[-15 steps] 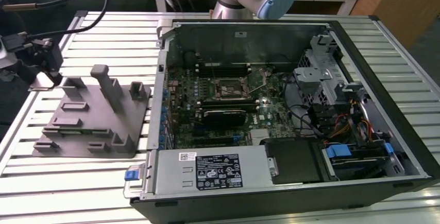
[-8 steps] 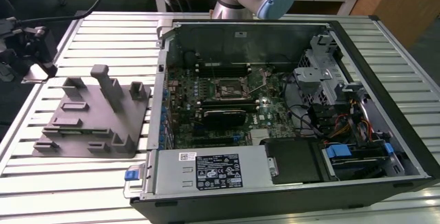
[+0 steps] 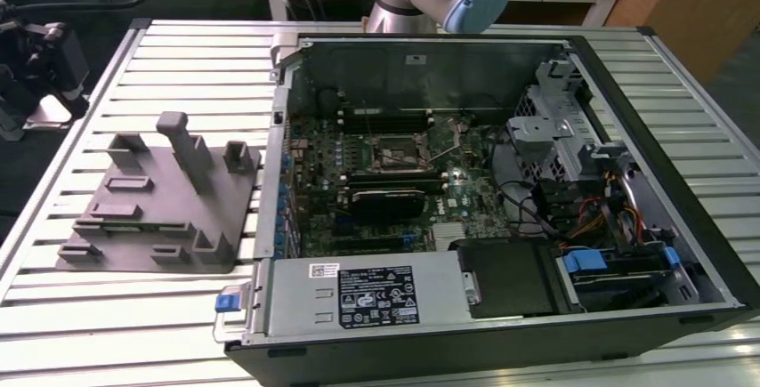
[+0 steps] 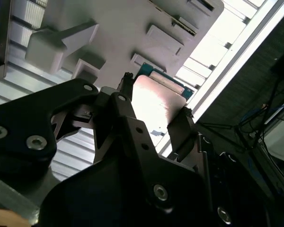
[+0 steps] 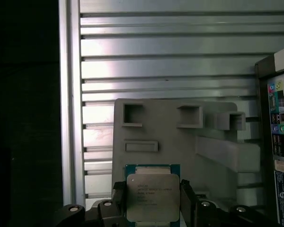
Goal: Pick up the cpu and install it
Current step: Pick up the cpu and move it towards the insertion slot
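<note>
Now | jaws pinching cpu by opposite edges | grey fixture behind it | both wrist views

My arm is a silver-grey tube with a pale blue round joint cap; the gripper is matt black, angular, studded with silver screws.

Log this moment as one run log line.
gripper: shut on cpu | cpu: gripped at two opposite edges, grey fixture behind it | install: not done
</note>
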Tool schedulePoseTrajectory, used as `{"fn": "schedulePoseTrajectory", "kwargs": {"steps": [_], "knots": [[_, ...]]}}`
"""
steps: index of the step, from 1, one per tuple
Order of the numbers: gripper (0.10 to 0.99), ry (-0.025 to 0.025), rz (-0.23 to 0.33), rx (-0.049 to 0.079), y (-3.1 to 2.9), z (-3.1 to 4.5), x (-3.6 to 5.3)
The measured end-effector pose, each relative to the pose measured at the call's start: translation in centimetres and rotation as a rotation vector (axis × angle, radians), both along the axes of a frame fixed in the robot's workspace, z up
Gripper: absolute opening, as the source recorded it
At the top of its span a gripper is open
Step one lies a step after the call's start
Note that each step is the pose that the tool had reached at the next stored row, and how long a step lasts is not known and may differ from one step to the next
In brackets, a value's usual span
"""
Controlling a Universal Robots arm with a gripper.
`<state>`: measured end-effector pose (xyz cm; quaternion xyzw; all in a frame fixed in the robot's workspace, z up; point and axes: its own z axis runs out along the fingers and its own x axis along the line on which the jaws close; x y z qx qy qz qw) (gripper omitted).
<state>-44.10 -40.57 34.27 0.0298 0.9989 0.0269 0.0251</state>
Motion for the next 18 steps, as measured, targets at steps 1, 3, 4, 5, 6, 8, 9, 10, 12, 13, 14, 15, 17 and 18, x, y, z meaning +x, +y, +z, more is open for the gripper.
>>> {"fn": "schedulePoseTrajectory", "kwargs": {"steps": [1,3,4,5,6,8,9,10,12,13,14,15,17,18], "knots": [[0.541,-0.0008,0.0,0.0,0.0,0.31,0.0],[0.541,-0.0025,0.0,0.0,0.0,0.92,0.0],[0.541,-0.0035,0.0,0.0,0.0,1.21,0.0],[0.541,-0.0043,0.0,0.0,0.0,1.49,0.0],[0.541,-0.0052,0.0,0.0,0.0,1.8,0.0],[0.541,-0.0072,0.0,0.0,0.0,2.34,0.0],[0.541,-0.0082,0.0,0.0,0.0,2.61,0.0],[0.541,-0.0091,0.0,0.0,0.0,2.88,0.0],[0.541,-0.0107,0.0,0.0,0.0,3.43,0.0],[0.541,-0.0118,0.0,0.0,0.0,3.73,0.0],[0.541,-0.0125,0.0,0.0,0.0,4.0,0.0],[0.541,-0.0134,0.0,0.0,0.0,4.28,0.0],[0.541,-0.0151,0.0,0.001,0.0,4.85,0.0],[0.541,-0.016,0.0,0.001,0.0,5.12,0.0]]}}
